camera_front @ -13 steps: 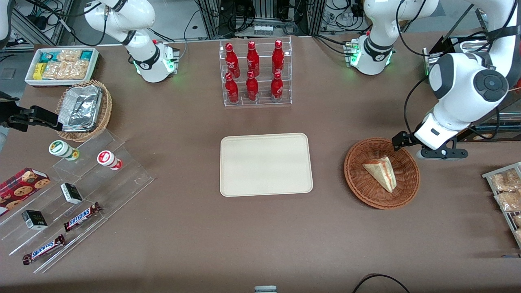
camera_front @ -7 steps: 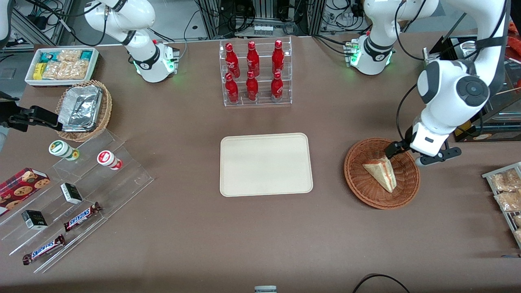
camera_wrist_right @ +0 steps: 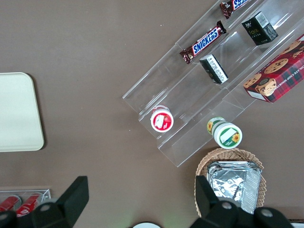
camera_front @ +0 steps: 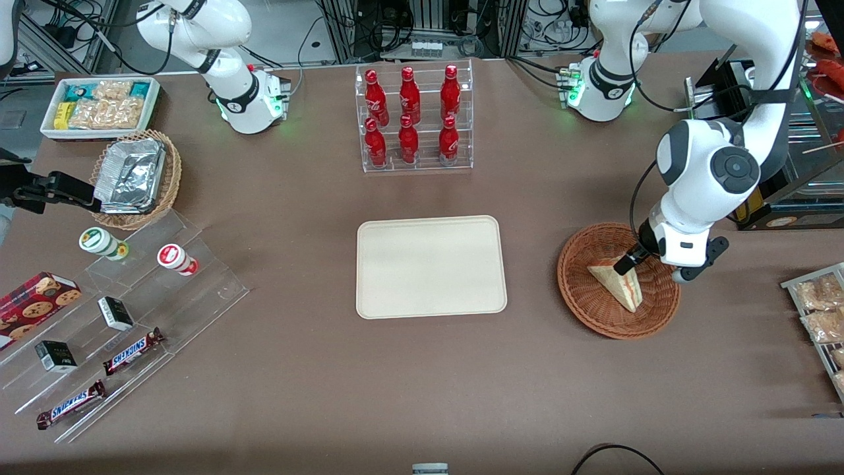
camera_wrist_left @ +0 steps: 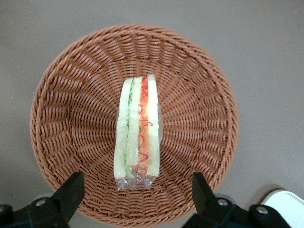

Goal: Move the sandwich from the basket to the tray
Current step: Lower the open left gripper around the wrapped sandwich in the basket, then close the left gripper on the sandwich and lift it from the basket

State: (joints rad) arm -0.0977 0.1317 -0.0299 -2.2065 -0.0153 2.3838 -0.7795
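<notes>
The sandwich (camera_front: 621, 285), a wrapped pale wedge with red, orange and green layers, lies in the reddish-brown wicker basket (camera_front: 580, 297) toward the working arm's end of the table. My left gripper (camera_front: 649, 270) hangs just above the basket, over the sandwich's wide end. In the left wrist view the gripper (camera_wrist_left: 135, 194) is open, its fingertips (camera_wrist_left: 72, 186) straddling the sandwich (camera_wrist_left: 137, 128) without touching it, the basket (camera_wrist_left: 71, 95) beneath. The cream tray (camera_front: 432, 267) lies bare at the table's middle, beside the basket, and its corner shows as the tray (camera_wrist_right: 16, 111) in the right wrist view.
A clear rack of red bottles (camera_front: 412, 119) stands farther from the camera than the tray. A rack of snack packets (camera_front: 817, 310) sits at the working arm's end. A stepped acrylic stand (camera_front: 112, 310), a foil-filled tan basket (camera_front: 135, 178) and a white snack bin (camera_front: 99, 105) are at the parked arm's end.
My left gripper has swung from just outside the basket's rim to above the basket and come down over the sandwich's wide end. The sandwich has not moved.
</notes>
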